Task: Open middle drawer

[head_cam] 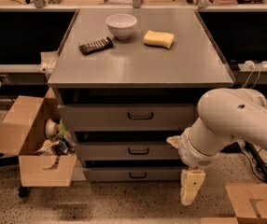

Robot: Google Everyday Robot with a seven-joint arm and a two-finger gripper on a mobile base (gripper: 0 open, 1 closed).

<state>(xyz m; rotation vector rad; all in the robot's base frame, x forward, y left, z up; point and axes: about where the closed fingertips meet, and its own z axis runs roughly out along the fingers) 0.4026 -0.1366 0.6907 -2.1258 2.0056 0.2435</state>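
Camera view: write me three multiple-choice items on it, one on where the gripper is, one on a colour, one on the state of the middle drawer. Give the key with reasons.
1. The gripper is:
A. beside the bowl
B. low, in front of the lower right corner of the cabinet
C. inside the cardboard box

2. The sponge is:
A. yellow
B. blue
C. green

3. The middle drawer is:
A. pulled fully out
B. lifted off its rails
C. shut

Key:
1 B: the gripper hangs pointing down, below the arm's elbow, at the height of the bottom drawer.
2 A: the sponge is pale yellow against the grey top.
3 C: the middle drawer's front sits back in line with the other two, and nothing is touching its handle.
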